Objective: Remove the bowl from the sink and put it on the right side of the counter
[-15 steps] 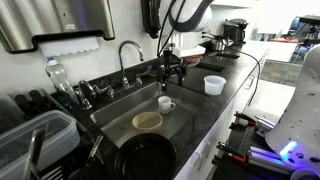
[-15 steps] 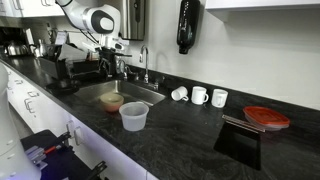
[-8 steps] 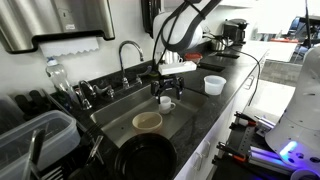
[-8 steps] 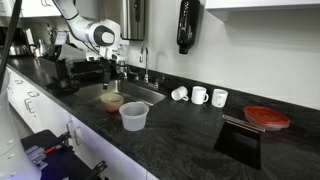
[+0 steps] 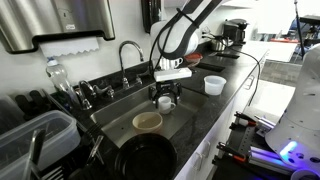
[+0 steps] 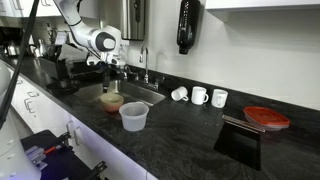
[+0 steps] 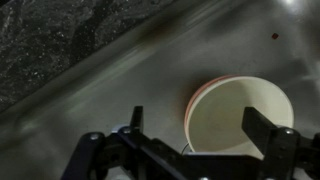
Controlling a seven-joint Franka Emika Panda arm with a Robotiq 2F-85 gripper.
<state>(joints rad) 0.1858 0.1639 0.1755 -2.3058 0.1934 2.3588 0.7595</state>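
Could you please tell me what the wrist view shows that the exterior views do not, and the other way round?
Only the wrist view: a close view of a pale round vessel, seen from above. Only the exterior views: a white mug, the faucet, the arm. Both: the gripper, the sink and the counter.

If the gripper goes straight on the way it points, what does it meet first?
Most likely the small white mug in the stainless-steel sink, not the shallow tan bowl beside it, though depth is unclear.
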